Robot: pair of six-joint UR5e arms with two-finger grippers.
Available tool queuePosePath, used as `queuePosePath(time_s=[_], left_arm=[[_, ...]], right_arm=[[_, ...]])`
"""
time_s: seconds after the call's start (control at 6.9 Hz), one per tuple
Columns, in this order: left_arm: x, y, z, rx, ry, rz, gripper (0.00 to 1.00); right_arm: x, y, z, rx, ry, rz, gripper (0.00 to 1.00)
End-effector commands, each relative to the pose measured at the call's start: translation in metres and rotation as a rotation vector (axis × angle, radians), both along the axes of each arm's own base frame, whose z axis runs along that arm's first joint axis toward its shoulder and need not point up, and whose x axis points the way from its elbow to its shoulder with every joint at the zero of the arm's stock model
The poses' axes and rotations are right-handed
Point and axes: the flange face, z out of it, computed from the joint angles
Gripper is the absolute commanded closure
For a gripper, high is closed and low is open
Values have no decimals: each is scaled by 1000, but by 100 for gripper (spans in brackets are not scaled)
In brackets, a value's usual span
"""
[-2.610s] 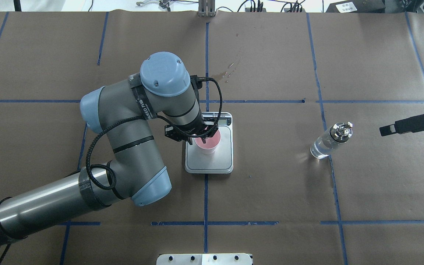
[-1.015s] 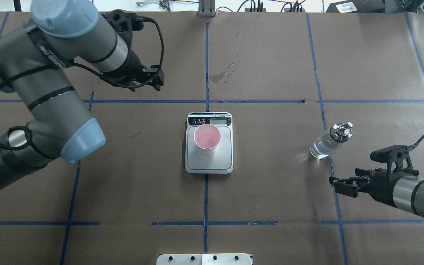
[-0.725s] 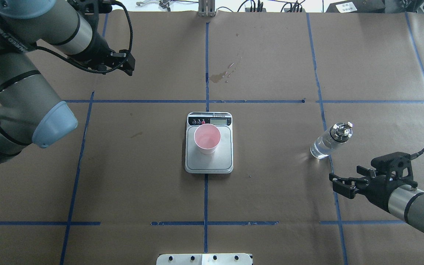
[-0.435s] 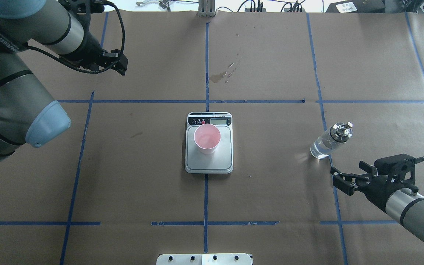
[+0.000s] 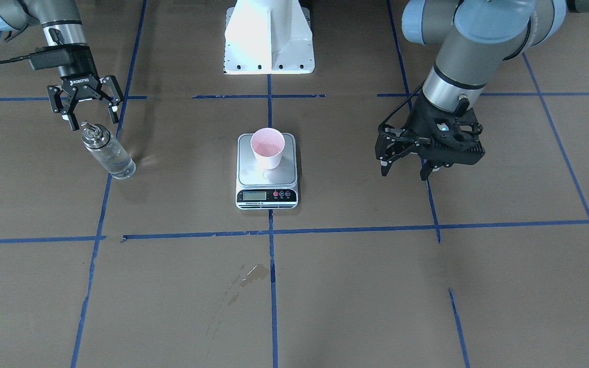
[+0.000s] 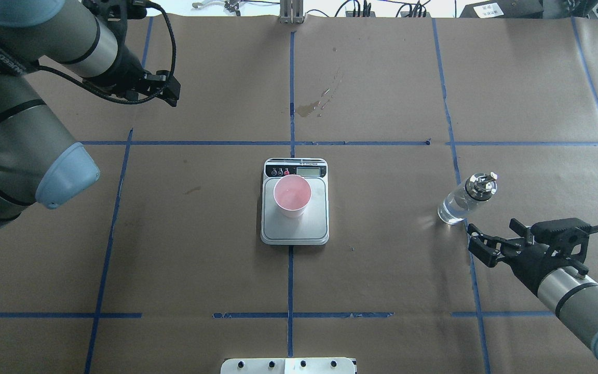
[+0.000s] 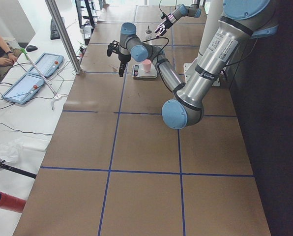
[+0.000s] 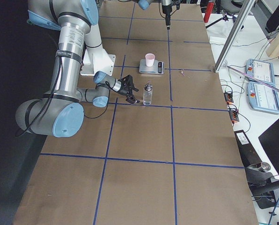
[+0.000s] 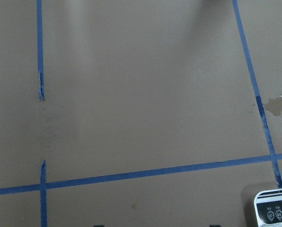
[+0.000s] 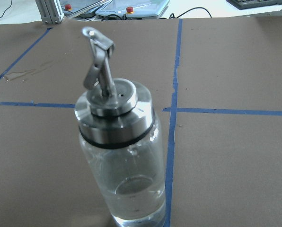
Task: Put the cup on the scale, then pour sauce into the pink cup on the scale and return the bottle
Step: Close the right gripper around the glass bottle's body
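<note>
- Right gripper (image 6: 478,245): we cannot see its fingers in its own wrist view. That view shows only the bottle (image 10: 124,161), upright and filling the middle.
- We can just make out the sauce (image 10: 136,201) as clear liquid low in the glass. We cannot tell how high it stands.
- From overhead we see that gripper spread wide and empty. It is just beside the bottle, on the side nearer the robot, and touches nothing.
- We find the cup (image 6: 292,196) upright on the scale (image 6: 295,235), at the middle of its plate. It sits at the middle of the table (image 6: 382,270), well apart from the bottle.
- We cannot read the display, nor tell whether anything lies in the cup.
- Left gripper (image 5: 403,175) hangs over the brown paper with its fingers apart, holding nothing, well off to the side of the scale.
- Its wrist view catches only one corner of the scale, cut off at the bottom right.
- We see a small wet-looking stain (image 6: 309,108) on the paper beyond the scale, beside a blue tape line.
</note>
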Motion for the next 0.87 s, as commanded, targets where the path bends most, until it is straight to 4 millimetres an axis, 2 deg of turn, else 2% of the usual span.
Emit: queuePosePath(time_s=[0.0,0.29,0.72], left_arm=[[-1,1,-3,-1,7,-3,20],[-1,1,-3,-3,7,-4,18],[-2,2,-3,-4,9,-4,16]], right_arm=[[-17,-3,6,12,5,31,0],[-23,-6,12,41,35,56,0],[-30,-5,3,91,54,67,0]])
